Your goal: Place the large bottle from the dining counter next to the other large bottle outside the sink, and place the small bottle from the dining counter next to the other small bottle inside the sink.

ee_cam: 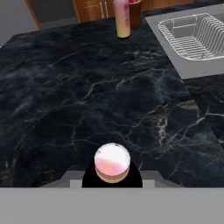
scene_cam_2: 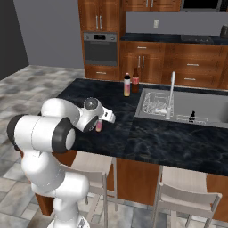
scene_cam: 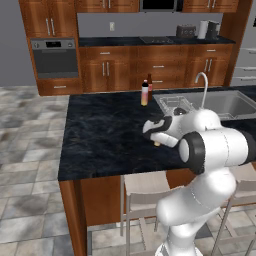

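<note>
Upright near the dining counter (scene_cam_2: pixel 147 142)'s front edge, the small bottle (ee_cam: pixel 112 162) sits just under the gripper (scene_cam_2: pixel 99 124), whose grip I cannot tell, while both large bottles stand by the sink (scene_cam_2: pixel 209 111)'s far-left corner.

Four bottles (scene_cam_2: pixel 127 84), two stools (scene_cam_2: pixel 185 196)

At the upper left of my left base view I see a built-in oven (scene_cam: pixel 55 58) with a dark door, set in reddish-brown wood cabinets (scene_cam: pixel 107 70) that run along the back wall. On the back counter at the upper right stand a dark toaster (scene_cam: pixel 186 31) and a white paper towel roll (scene_cam: pixel 202 29). The floor (scene_cam: pixel 27 130) at the left has grey stone tiles, and a refrigerator (scene_cam: pixel 246 60) is at the right edge.
</note>
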Available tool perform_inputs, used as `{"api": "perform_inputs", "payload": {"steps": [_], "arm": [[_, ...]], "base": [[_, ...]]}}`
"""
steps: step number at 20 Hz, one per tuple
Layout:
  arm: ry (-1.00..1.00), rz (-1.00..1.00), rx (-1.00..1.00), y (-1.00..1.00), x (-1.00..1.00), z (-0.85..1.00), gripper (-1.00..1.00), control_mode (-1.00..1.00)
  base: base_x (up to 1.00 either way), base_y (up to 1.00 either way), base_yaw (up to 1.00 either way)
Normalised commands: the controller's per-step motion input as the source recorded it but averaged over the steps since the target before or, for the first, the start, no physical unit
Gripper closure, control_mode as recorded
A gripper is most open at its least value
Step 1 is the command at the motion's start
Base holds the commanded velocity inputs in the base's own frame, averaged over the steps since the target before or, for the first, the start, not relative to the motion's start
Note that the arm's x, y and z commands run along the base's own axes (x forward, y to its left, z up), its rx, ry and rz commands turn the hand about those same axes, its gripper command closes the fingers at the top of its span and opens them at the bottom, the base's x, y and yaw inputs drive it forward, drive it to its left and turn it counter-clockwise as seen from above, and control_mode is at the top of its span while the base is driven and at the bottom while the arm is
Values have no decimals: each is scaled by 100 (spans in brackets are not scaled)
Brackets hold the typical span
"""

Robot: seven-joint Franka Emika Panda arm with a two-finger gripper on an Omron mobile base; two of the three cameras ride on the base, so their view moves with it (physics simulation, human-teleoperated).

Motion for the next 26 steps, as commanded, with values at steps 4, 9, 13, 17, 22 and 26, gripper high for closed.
{"api": "perform_inputs", "payload": {"steps": [4,9,13,17,22,26], "arm": [[-6,0,-2,0,-13,8,100,-100],[-10,0,-5,0,-19,5,100,-100],[-10,0,-7,0,-16,1,100,-100],[-8,0,-6,0,-12,0,100,-100],[-5,0,0,0,-7,0,100,-100],[-1,0,0,0,-3,0,100,-100]], "base": [[0,0,0],[0,0,0],[0,0,0],[0,0,0],[0,0,0],[0,0,0]]}}
